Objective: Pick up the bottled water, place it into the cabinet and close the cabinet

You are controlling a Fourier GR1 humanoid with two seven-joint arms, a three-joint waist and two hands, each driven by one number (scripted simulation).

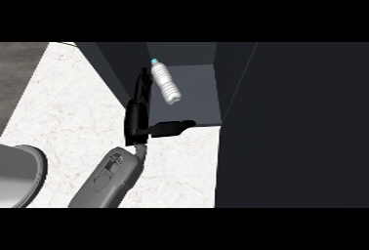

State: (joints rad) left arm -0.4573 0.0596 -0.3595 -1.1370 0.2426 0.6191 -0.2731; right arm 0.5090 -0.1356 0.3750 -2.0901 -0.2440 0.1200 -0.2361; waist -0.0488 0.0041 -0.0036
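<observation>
grey forearm [108,180], black hand [137,119]

White marbled counter [72,107] runs beside a dark grey floor [18,68] at upper left

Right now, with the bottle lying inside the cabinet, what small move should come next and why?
Probably draw the hand back out of the cabinet. The bottle already lies inside, apart from the open fingers, and the door at the right cannot swing shut while the arm is in the opening.
</observation>
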